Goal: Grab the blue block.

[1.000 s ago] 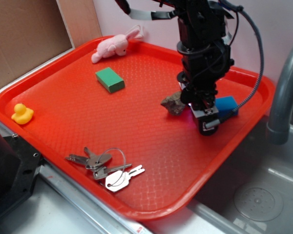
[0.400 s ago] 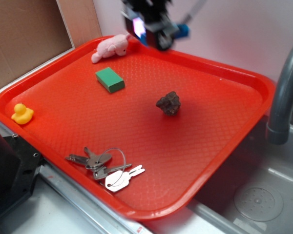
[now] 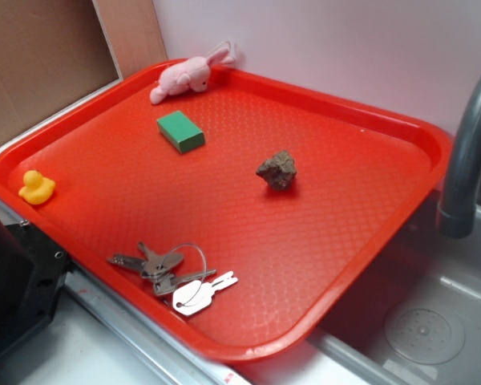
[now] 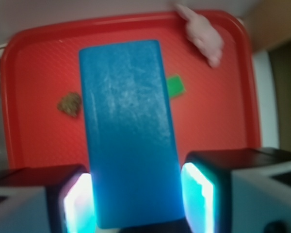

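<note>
In the wrist view the blue block (image 4: 126,126), a long flat bright blue brick, fills the middle of the frame and points away from the camera. My gripper (image 4: 136,199) is shut on its near end, with the lit fingers (image 4: 199,194) pressed against its two long sides. The block hangs high above the red tray (image 4: 34,145), touching nothing else. In the exterior view neither the arm, the gripper nor the blue block shows; only the tray (image 3: 385,128) and the things on it do.
On the tray lie a green block (image 3: 180,131), a brown rock (image 3: 277,170), a pink plush rabbit (image 3: 191,74) at the back rim, a yellow duck (image 3: 36,187) and a bunch of keys (image 3: 175,277). A grey faucet (image 3: 469,152) stands over a sink at the right.
The arm lifted the blue block off the tray's right side beside the rock, carried it up and back-left, and has now left the exterior view. The rock shifted slightly.
</note>
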Robot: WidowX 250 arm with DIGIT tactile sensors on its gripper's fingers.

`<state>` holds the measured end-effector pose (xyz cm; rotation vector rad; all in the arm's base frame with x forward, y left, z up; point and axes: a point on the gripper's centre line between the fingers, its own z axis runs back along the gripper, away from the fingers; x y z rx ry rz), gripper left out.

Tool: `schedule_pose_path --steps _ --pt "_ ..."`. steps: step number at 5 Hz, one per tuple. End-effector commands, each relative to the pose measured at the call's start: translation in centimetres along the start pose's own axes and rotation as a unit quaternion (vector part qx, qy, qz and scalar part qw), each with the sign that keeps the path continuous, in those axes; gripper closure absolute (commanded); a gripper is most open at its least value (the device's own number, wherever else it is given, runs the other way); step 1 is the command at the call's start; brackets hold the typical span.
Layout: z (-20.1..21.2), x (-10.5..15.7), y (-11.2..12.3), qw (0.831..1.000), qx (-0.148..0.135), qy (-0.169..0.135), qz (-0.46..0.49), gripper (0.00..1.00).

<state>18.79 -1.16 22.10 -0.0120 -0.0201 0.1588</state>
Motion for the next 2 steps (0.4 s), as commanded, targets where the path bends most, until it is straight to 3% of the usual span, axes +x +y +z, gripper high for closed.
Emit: schedule_pose_path --steps 1,2 --pt "2.61 -1.06 -0.65 0.999 -0.004 -0.034 0.009 1.0" --pt "2.89 -1.77 -0.05 1.0 -0.001 -0.03 0.004 1.0"
